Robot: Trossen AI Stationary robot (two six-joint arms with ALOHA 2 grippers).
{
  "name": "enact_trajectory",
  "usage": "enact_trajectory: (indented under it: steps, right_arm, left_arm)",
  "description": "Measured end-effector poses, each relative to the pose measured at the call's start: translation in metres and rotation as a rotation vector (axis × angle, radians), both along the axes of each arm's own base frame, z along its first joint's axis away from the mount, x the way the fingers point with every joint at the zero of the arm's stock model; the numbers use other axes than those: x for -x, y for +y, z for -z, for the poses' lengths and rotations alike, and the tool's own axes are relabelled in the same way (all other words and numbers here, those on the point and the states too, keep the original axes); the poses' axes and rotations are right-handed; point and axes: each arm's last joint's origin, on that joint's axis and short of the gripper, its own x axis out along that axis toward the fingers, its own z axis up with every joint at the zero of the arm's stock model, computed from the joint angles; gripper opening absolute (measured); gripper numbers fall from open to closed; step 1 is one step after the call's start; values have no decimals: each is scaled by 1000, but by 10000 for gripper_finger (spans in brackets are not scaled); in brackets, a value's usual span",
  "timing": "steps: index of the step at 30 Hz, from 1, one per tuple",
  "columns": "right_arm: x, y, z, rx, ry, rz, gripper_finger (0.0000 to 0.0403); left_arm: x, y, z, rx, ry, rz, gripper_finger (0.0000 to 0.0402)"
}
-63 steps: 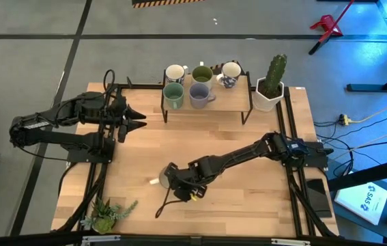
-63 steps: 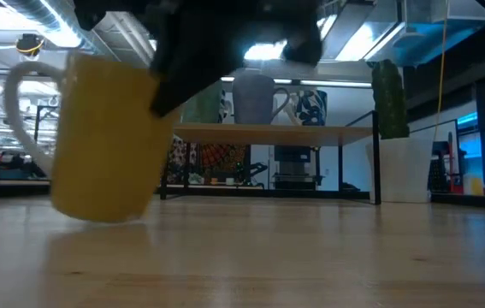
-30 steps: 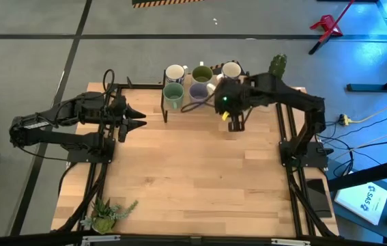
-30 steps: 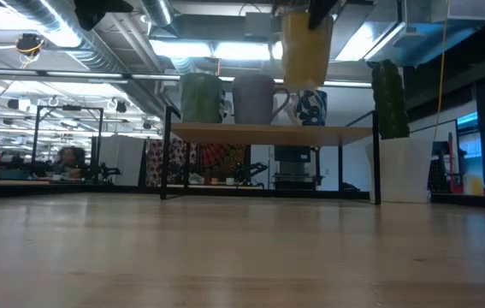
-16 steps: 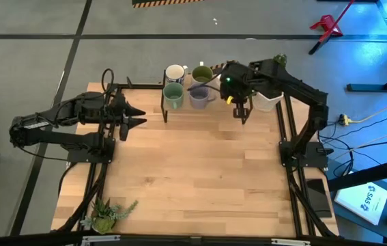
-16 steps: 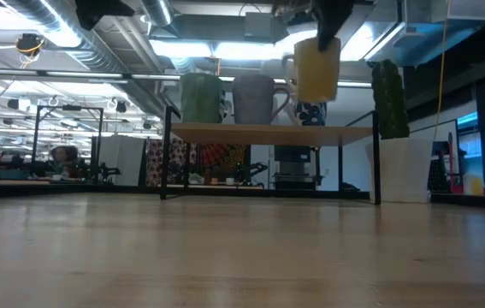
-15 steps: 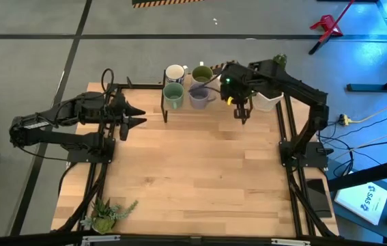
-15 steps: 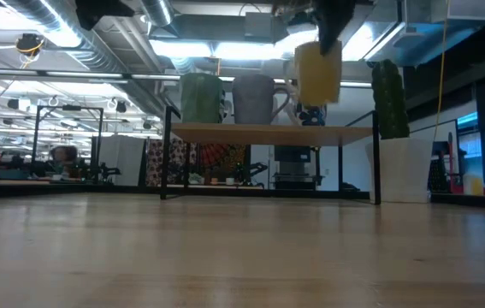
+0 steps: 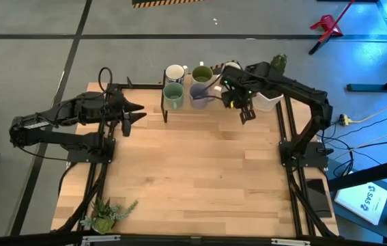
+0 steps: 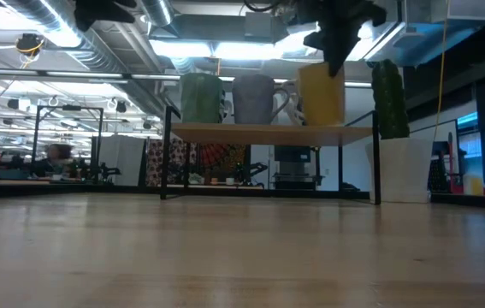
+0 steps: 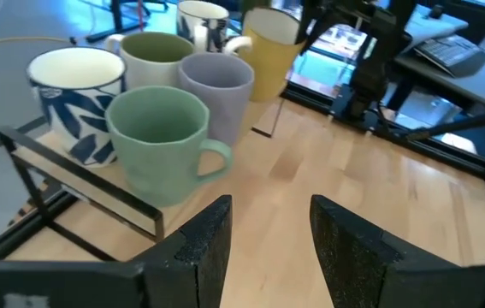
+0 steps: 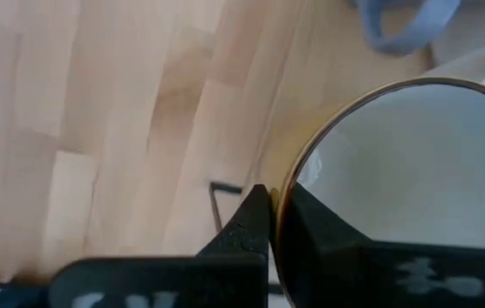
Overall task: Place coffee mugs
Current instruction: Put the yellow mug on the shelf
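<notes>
The pale yellow mug stands upright at the right end of the wooden shelf, its base down on the shelf board. My right gripper comes down onto it from above and is shut on its rim. On the same shelf stand the teal green mug, the lavender mug, the olive mug and two white mugs with blue pattern. My left gripper waits open, left of the shelf. My right gripper holds the yellow mug by its rim, one finger outside the wall and one finger inside the hollow. The fingers point down from above. The mug is upright with its base on the shelf board.
A white pot with a cactus stands just right of the shelf, close to my right arm. A small green plant lies at the table's near left corner. The wooden table top in front of the shelf is bare.
My right gripper, still shut on the yellow mug, has moved from over the middle of the table to the shelf and gone up. The mug has come from low over the table up onto the shelf's right end, staying upright.
</notes>
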Motion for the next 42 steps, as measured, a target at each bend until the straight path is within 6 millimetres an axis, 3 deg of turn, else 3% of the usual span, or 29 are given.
enact_trajectory:
  steps: [12, 42]
  right_arm:
    - [7, -27, 0, -52, -67, -7, 0]
    - [6, -27, -1, -36, -66, -50, 23]
  left_arm:
    - [0, 1, 0, 27, -13, -40, 153]
    - [0, 1, 0, 29, -15, -45, 153]
